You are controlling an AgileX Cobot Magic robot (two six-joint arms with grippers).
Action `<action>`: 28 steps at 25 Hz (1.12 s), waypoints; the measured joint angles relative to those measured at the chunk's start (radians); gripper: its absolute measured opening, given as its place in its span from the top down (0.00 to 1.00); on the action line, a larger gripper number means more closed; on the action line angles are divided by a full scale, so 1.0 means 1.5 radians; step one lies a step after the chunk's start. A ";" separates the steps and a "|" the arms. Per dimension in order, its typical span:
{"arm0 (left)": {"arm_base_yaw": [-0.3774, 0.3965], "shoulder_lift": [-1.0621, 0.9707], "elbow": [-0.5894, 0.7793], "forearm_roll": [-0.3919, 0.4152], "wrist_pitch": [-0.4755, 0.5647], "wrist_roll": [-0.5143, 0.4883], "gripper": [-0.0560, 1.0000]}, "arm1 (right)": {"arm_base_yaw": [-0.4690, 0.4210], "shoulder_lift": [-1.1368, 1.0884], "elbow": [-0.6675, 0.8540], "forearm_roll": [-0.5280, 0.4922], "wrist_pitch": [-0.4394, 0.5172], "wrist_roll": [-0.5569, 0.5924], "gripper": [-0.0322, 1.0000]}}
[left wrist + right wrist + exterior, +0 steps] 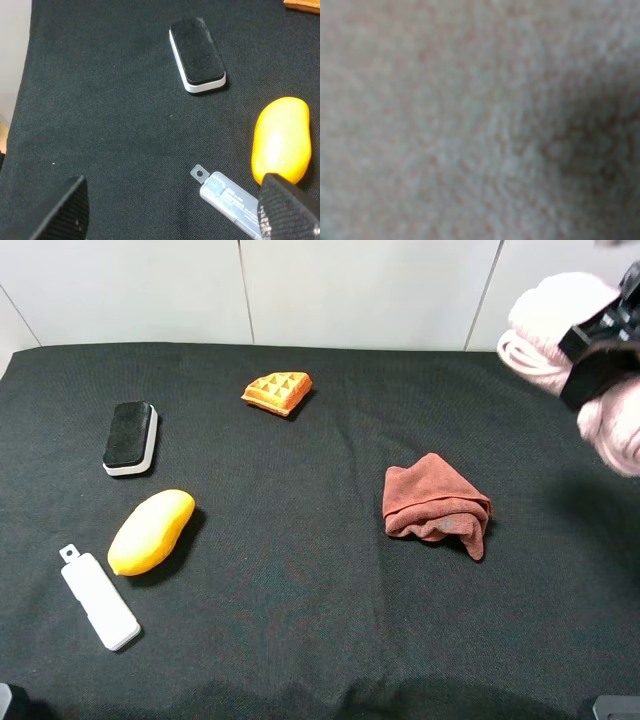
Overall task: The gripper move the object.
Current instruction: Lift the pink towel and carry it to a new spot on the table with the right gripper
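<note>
Gripping the pink towel [558, 310] tight in the right claw [598, 345] — aloft over the tabletop's [300, 630] far right corner.

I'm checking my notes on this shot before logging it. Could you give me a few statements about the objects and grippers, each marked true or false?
1. The right gripper is clamped on the pink towel. True.
2. The rust-brown cloth lies on the mango. False: they lie apart, cloth right of middle, mango at the left.
3. The left gripper holds the black eraser. False: its jaws stand open and empty, and the eraser lies apart from it.
4. The waffle piece lies farther back than the mango. True.
</note>
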 joint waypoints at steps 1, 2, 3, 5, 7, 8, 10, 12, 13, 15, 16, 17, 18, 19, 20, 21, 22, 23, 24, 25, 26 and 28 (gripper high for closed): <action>0.000 0.000 0.000 0.000 0.000 0.000 0.25 | 0.000 0.000 0.011 0.005 -0.002 -0.001 0.63; 0.000 0.000 0.000 0.000 0.000 0.000 0.25 | 0.000 0.000 0.023 0.011 -0.007 -0.002 0.63; 0.000 0.000 0.000 0.000 0.000 0.000 0.25 | 0.001 -0.001 0.033 0.014 -0.014 -0.002 0.63; 0.000 0.000 0.000 0.000 0.000 0.000 0.25 | 0.010 -0.001 0.047 0.014 -0.028 -0.002 0.63; 0.000 0.000 0.000 0.000 0.000 0.000 0.25 | 0.030 -0.001 0.053 0.015 -0.044 -0.002 0.63; 0.000 0.000 0.000 0.000 0.000 0.000 0.25 | 0.042 -0.001 0.055 0.015 -0.053 0.000 0.63; 0.000 0.000 0.000 0.000 0.000 0.000 0.25 | 0.065 0.001 0.057 0.016 -0.072 0.007 0.63; 0.000 0.000 0.000 0.000 0.000 0.000 0.25 | 0.088 0.008 0.057 0.016 -0.086 0.020 0.63; 0.000 0.000 0.000 0.000 0.000 0.000 0.25 | 0.100 0.013 0.057 0.017 -0.093 0.027 0.63; 0.000 0.000 0.000 0.000 0.000 0.000 0.25 | 0.127 0.032 0.057 0.020 -0.105 0.034 0.63; 0.000 0.000 0.000 0.000 0.000 0.000 0.25 | 0.140 0.043 0.057 0.023 -0.109 0.037 0.63; 0.000 0.000 0.000 0.000 0.000 0.000 0.25 | 0.156 0.052 0.057 0.024 -0.110 0.041 0.63; 0.000 0.000 0.000 0.000 0.000 0.000 0.25 | 0.172 0.063 0.057 0.026 -0.115 0.046 0.63; 0.000 0.000 0.000 0.000 0.000 0.000 0.25 | 0.188 0.074 0.057 0.027 -0.119 0.051 0.63; 0.000 0.000 0.000 0.000 0.000 0.000 0.25 | 0.202 0.083 0.057 0.027 -0.123 0.054 0.63; 0.000 0.000 0.000 0.000 0.000 0.000 0.25 | 0.218 0.092 0.057 0.029 -0.125 0.061 0.63; 0.000 0.000 0.000 0.000 0.000 0.000 0.25 | 0.233 0.099 0.057 0.029 -0.128 0.066 0.63; 0.000 0.000 0.000 0.000 0.000 0.000 0.25 | 0.245 0.103 0.057 0.030 -0.131 0.070 0.63; 0.000 0.000 0.000 0.000 0.000 0.000 0.25 | 0.259 0.106 0.057 0.030 -0.137 0.075 0.63; 0.000 0.000 0.000 0.000 0.000 0.000 0.25 | 0.273 0.107 0.057 0.030 -0.144 0.082 0.63; 0.000 0.000 0.000 0.000 0.000 0.000 0.25 | 0.287 0.108 0.057 0.030 -0.148 0.088 0.63; 0.000 0.000 0.000 0.000 0.000 0.000 0.25 | 0.310 0.111 0.057 0.030 -0.158 0.103 0.63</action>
